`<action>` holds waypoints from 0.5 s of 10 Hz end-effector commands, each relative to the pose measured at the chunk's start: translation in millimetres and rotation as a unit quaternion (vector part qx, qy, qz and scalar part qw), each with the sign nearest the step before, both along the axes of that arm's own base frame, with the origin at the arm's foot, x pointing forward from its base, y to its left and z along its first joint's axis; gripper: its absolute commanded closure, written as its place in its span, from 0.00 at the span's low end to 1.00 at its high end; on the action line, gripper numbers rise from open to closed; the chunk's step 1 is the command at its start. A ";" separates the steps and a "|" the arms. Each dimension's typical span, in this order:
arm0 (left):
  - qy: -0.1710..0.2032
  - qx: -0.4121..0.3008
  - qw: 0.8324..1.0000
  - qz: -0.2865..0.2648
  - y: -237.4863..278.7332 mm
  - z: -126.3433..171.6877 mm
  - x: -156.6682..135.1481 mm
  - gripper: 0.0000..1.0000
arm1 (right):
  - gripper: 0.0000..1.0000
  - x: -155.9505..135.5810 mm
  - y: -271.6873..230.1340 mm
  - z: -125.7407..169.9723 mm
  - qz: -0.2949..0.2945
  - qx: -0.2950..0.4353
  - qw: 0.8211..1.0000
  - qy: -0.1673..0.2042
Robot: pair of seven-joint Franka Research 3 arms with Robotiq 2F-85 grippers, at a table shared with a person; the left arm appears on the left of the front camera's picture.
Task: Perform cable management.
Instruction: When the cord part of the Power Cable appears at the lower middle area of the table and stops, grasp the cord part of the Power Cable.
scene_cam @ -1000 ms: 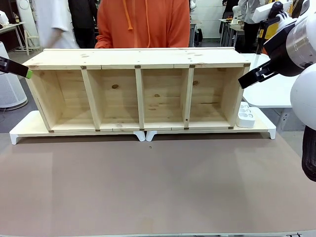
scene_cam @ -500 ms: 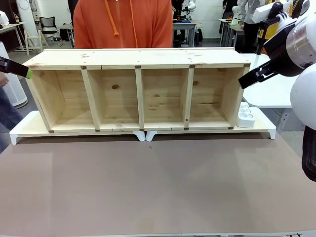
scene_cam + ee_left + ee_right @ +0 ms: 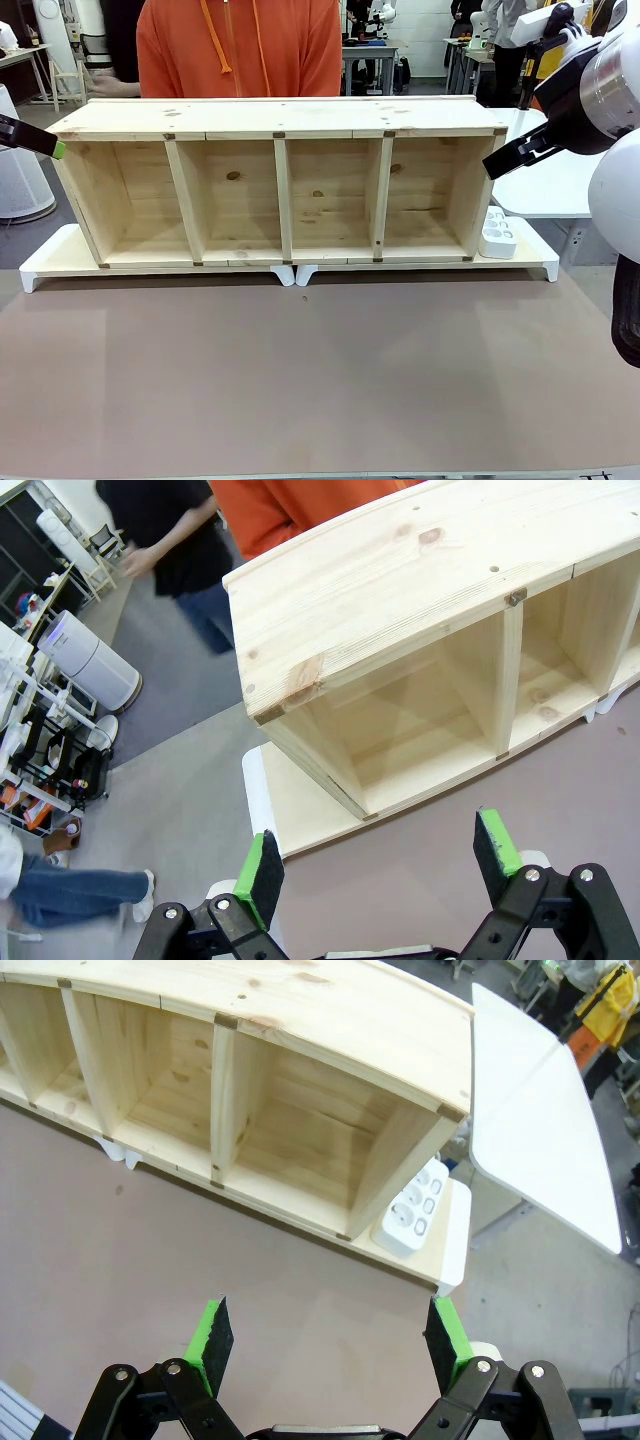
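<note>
Two empty wide-spread grippers, left gripper [image 3: 378,855] and right gripper [image 3: 329,1334], as before; orange-clad person [image 3: 240,45] farther left.

Four-bay shelf [image 3: 280,180] on low riser [image 3: 45,262], power strip [image 3: 497,232] just right, person [image 3: 240,45] behind.

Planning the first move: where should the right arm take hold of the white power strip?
Probably across its narrow width, from above: the power strip lies flat, sockets up, on the white riser beside the right end of the wooden shelf. The shelf wall is close, so one of the fingers gets little room.
</note>
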State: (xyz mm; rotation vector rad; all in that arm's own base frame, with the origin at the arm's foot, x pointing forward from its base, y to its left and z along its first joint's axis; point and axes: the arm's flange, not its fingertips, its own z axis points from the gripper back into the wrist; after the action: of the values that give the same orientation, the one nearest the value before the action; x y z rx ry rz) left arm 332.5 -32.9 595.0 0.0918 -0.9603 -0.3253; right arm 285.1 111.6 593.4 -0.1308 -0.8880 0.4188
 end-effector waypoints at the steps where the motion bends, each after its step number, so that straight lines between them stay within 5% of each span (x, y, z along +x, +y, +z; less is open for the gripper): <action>1: -0.003 0.000 1.000 0.000 0.0 -0.5 1.6 0.00 | 0.00 2.8 0.2 -1.6 0.002 0.000 1.000 0.000; 5: -0.003 0.000 1.000 0.000 0.0 -0.5 1.6 0.00 | 0.00 2.8 0.2 -1.6 0.002 0.000 1.000 0.000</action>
State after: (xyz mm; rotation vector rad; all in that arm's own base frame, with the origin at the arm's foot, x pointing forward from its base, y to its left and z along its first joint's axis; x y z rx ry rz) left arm 332.5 -32.9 595.1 0.0918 -0.9603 -0.3253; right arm 285.1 111.6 593.4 -0.1308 -0.8880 0.4188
